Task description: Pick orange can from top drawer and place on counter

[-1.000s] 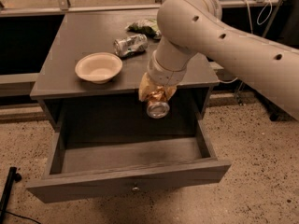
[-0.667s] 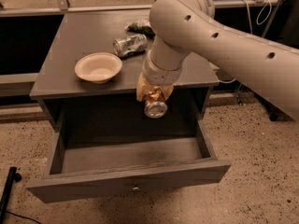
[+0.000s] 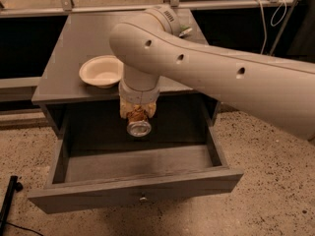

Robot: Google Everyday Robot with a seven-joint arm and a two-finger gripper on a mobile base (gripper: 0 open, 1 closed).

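My gripper point(image 3: 138, 114) hangs from the big white arm over the back of the open top drawer point(image 3: 133, 193), just in front of the counter's edge. It is shut on the orange can point(image 3: 139, 124), held with its silver end facing the camera, above the drawer floor. The counter point(image 3: 88, 38) is the grey cabinet top behind it. The drawer's front panel carries a small round knob point(image 3: 142, 198). The drawer floor shows nothing else on it.
A cream bowl point(image 3: 102, 71) sits on the counter's front left part. My arm hides the counter's right side; a small pale thing point(image 3: 185, 31) peeks out behind it. A speckled floor surrounds the cabinet. A black pole point(image 3: 7, 203) stands at lower left.
The arm has swung to the left with the can, so it now covers the items on the counter's right side. The can stays gripped at about the same height.
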